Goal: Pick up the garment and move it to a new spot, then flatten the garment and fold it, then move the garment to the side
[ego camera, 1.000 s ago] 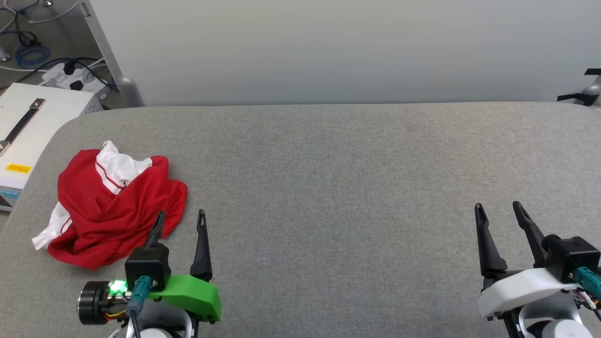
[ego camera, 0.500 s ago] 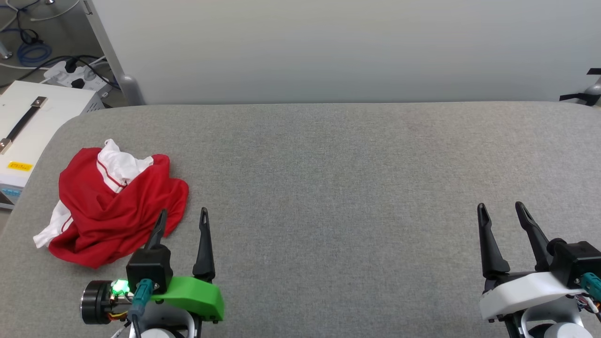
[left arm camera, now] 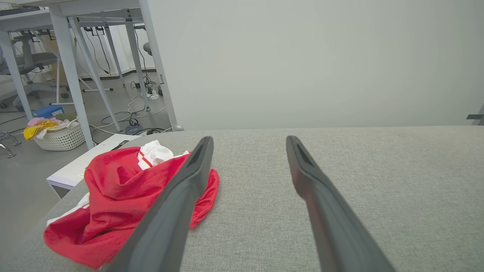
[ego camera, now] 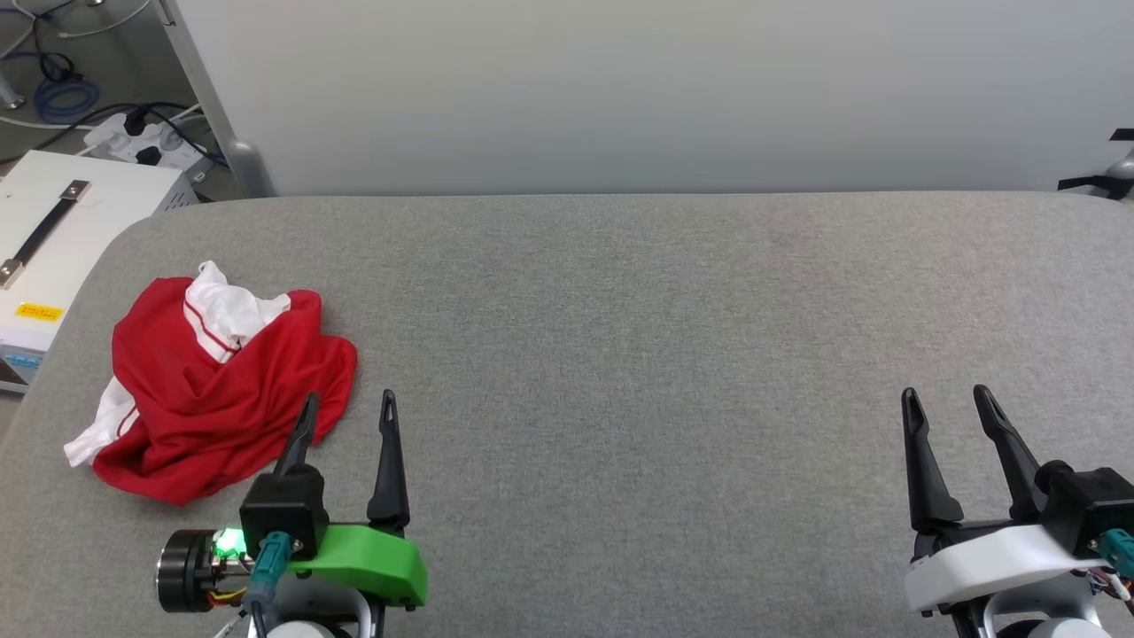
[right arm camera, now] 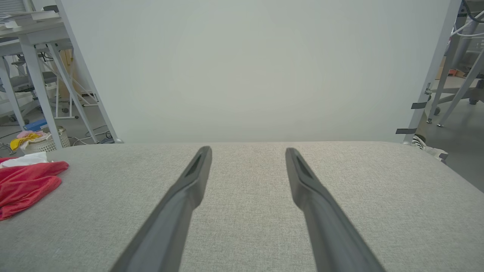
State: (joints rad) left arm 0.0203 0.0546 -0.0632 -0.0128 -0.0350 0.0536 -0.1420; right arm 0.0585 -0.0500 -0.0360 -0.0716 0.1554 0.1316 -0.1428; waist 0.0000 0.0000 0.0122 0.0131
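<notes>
Garment (ego camera: 221,399): I see it crumpled in a heap at the left of the head view, red cloth outermost with white folds showing at its top and lower-left edges. It lies on the tabletop (ego camera: 620,354), near that surface's rounded left corner.

Garment, left wrist view: the heap (left arm camera: 113,189) sits at lower left. A white fold with a red stripe pokes out at its top.

Garment, right wrist view: I see one red edge (right arm camera: 26,185) at the far left of the frame.

Left jaws: wide apart and holding nothing, at the lower left of the head view. The left finger (ego camera: 301,434) overlaps the garment's lower-right edge, and I cannot tell if it touches the cloth. The other finger (ego camera: 387,452) stands over bare grey tabletop.

Right jaws: spread just as wide and empty, at the lower right of the head view. The fingers (ego camera: 921,470) are over bare tabletop, well apart from the garment.

White box (ego camera: 53,239): at the left edge of the frame, beside the tabletop, with a dark strap handle on top.

Backdrop: a plain pale panel (ego camera: 620,89) stands along the tabletop's far edge.
</notes>
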